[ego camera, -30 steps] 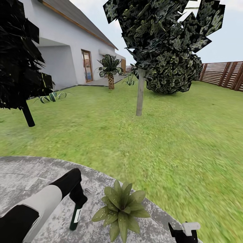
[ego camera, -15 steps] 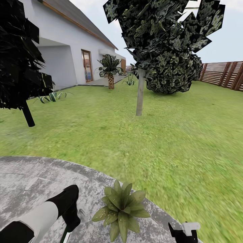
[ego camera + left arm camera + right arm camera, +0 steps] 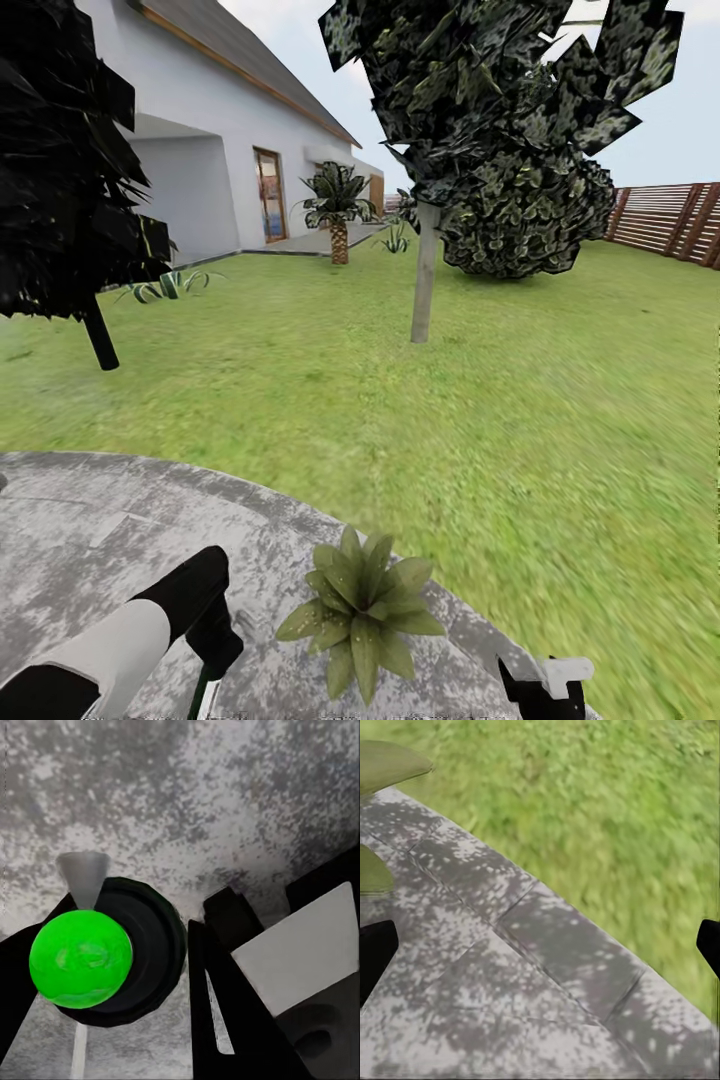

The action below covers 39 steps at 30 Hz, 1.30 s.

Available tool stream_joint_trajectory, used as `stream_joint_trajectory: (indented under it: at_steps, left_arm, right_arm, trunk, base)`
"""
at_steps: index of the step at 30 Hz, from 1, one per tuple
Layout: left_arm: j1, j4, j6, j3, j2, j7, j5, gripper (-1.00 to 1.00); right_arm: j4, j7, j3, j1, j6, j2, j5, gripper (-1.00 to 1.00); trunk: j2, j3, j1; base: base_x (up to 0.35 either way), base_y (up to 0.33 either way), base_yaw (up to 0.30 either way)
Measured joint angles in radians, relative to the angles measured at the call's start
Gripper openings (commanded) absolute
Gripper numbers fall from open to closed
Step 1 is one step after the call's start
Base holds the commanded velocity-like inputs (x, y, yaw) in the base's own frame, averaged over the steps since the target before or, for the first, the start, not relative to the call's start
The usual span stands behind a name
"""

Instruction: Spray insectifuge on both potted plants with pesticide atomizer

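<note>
Low over the patio (image 3: pixel 90 540), the left gripper (image 3: pixel 112 967) clamps the pesticide atomizer (image 3: pixel 81 958); right gripper (image 3: pixel 540 945) spread wide — open lawn (image 3: pixel 520 420) past the curved edge.

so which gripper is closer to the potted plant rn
Left, narrowly. The left gripper holds the pesticide atomizer just beside the potted plant, on the patio. The right gripper sits a little farther off, on the plant's other side.

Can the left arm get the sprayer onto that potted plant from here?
Probably yes: the left gripper holds the sprayer just beside the potted plant, with bare patio between.
</note>
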Motion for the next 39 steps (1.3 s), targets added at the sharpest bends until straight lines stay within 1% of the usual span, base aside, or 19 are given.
stream_joint_trajectory:
  at_steps: [1,4,12,16,18,20,22,27,29,33,34,39]
  left_arm:
    - [0.0,0.0,0.0,0.008,-0.002,0.027,0.001,-1.0]
    - [0.0,0.0,0.003,0.017,-0.012,0.059,0.004,-1.0]
    - [-0.001,0.0,0.004,0.018,-0.018,0.063,0.006,-1.0]
    - [-0.001,-0.001,0.005,0.021,-0.027,0.06,0.007,-1.0]
    - [-0.001,-0.001,0.005,0.048,-0.028,0.058,0.007,-1.0]
    - [-0.001,-0.002,0.005,0.098,-0.028,0.057,0.008,-1.0]
    - [-0.001,-0.003,0.004,0.115,-0.029,0.057,0.007,-1.0]
    - [-0.004,-0.007,0.005,0.125,-0.032,0.058,0.007,-1.0]
    - [-0.004,-0.033,0.006,0.135,-0.032,0.059,0.008,-1.0]
    - [-0.003,-0.067,0.008,0.166,-0.033,0.058,0.007,-1.0]
    - [-0.003,-0.071,0.007,0.172,-0.039,0.061,0.009,-1.0]
    - [-0.002,-0.087,0.008,0.177,-0.04,0.06,0.006,-1.0]
  right_arm:
    - [0.0,0.001,0.0,0.0,0.0,-0.001,0.0,1.0]
    - [0.0,0.001,0.001,0.0,0.0,-0.001,0.001,1.0]
    - [-0.001,-0.002,0.001,0.0,0.0,-0.001,0.001,1.0]
    - [-0.001,-0.002,0.001,0.0,0.0,-0.001,0.001,1.0]
    - [-0.001,-0.002,0.001,0.0,0.0,-0.001,0.001,1.0]
    - [-0.001,-0.003,0.001,0.0,0.0,-0.001,0.001,1.0]
    - [0.0,-0.003,0.001,0.0,0.0,-0.001,0.001,1.0]
    - [0.0,-0.003,0.001,0.0,0.0,-0.001,0.001,1.0]
    - [0.0,-0.003,0.001,0.0,0.0,-0.001,0.001,1.0]
    - [-0.001,-0.003,0.001,0.0,0.0,-0.001,0.0,1.0]
    - [-0.001,-0.003,0.001,0.0,0.0,0.0,-0.001,1.0]
    - [-0.001,-0.004,-0.001,0.0,0.0,0.0,-0.002,1.0]
  trunk:
    - [0.0,0.0,0.0]
    - [0.0,0.0,0.0]
    - [0.0,0.0,0.0]
    - [0.0,0.0,0.0]
    - [0.0,0.0,0.0]
    - [0.0,0.0,0.0]
    - [0.0,0.0,0.0]
    - [0.0,0.0,0.0]
    - [0.0,0.0,0.0]
    - [0.0,0.0,0.0]
    - [0.0,0.0,0.0]
    - [0.0,0.0,0.0]
  base:
    - [-0.232,-0.165,0.005]
    - [-0.235,-0.166,0.002]
    - [-0.294,-0.078,0.0]
    - [-0.296,-0.002,0.0]
    - [-0.093,0.0,0.008]
    - [-0.027,0.0,0.117]
    - [-0.008,0.0,0.228]
    - [-0.001,0.0,0.27]
    - [0.0,0.0,0.228]
    - [0.0,0.0,0.054]
    - [0.0,-0.067,0.0]
    - [0.0,-0.256,0.0]
